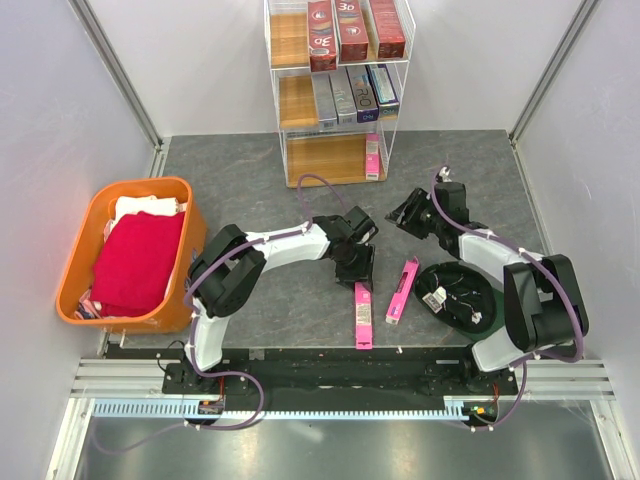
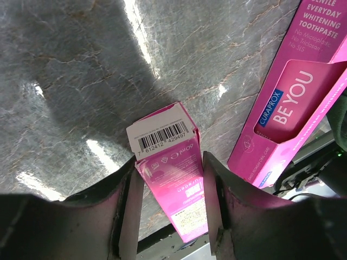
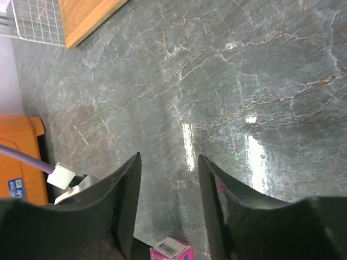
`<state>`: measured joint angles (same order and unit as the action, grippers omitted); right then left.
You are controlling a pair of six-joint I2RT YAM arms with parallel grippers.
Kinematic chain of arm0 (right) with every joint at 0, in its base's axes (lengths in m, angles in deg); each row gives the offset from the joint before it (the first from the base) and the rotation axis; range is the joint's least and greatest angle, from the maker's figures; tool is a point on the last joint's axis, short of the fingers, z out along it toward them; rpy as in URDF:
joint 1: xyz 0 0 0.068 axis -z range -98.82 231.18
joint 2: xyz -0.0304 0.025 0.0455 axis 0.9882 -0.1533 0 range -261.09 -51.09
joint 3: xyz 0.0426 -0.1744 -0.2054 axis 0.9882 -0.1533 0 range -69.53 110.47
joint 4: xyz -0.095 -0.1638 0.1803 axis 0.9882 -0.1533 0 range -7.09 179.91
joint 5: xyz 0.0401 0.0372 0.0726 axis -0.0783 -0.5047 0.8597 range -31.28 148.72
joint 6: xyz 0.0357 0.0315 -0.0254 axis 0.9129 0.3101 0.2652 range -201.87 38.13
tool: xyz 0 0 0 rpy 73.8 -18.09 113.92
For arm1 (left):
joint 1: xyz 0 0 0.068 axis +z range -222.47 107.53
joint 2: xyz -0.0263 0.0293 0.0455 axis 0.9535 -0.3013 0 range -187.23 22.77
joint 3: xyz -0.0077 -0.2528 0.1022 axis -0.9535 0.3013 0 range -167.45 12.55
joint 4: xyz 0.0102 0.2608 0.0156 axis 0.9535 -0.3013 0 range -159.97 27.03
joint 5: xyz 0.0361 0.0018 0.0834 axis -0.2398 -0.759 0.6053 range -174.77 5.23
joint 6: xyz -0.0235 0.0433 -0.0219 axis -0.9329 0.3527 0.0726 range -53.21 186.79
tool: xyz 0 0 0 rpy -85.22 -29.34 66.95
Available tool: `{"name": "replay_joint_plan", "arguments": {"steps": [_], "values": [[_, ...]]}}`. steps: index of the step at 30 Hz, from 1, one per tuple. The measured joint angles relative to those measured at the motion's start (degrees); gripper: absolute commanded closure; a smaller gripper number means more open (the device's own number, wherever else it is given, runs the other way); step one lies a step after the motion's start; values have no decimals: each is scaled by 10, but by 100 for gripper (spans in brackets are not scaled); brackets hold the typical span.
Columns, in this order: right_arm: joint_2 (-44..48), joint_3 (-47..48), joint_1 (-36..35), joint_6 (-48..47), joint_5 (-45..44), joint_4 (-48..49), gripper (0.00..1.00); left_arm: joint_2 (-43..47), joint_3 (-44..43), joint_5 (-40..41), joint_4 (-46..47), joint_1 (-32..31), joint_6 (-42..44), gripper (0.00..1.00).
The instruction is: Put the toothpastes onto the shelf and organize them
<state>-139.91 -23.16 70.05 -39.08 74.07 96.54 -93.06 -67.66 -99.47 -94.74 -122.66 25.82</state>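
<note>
The shelf [image 1: 320,158] stands at the back, its wooden corner also in the right wrist view [image 3: 87,16]. Red boxes [image 1: 355,28] fill the top tier, purple and silver ones [image 1: 355,95] the middle, and one pink box [image 1: 372,157] stands at the right of the bottom tier. Two pink toothpaste boxes lie on the table. My left gripper [image 1: 358,272] [image 2: 169,158] is shut on the far end of one [image 1: 363,318] [image 2: 173,173]. The other [image 1: 402,290] [image 2: 293,108] lies just to its right. My right gripper [image 1: 405,212] [image 3: 169,162] is open and empty above bare table.
An orange tub [image 1: 70,290] with a red cloth [image 1: 140,260] stands at the left. A dark upturned cap [image 1: 455,295] sits by the right arm's base. A pink box end [image 3: 171,250] shows low in the right wrist view. White walls enclose the table.
</note>
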Motion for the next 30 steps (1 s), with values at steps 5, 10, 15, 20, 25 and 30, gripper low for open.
{"name": "replay_joint_plan", "arguments": {"steps": [5,10,15,20,25,30], "values": [[26,-2,0,-12,0,-17,23,5,-1,18,-3,0,0,64],[56,-7,-3,-25,0,-35,8,42,34,31,7,20,0,68],[86,-9,-24,-38,-12,-55,2,133,120,25,44,76,0,70],[101,-9,-83,-56,-38,-76,2,268,223,-3,104,172,-3,71],[102,-1,-159,-69,-79,-95,2,409,332,-55,169,284,-25,72],[102,16,-244,-77,-122,-101,2,499,400,-115,210,368,-59,72]]}}
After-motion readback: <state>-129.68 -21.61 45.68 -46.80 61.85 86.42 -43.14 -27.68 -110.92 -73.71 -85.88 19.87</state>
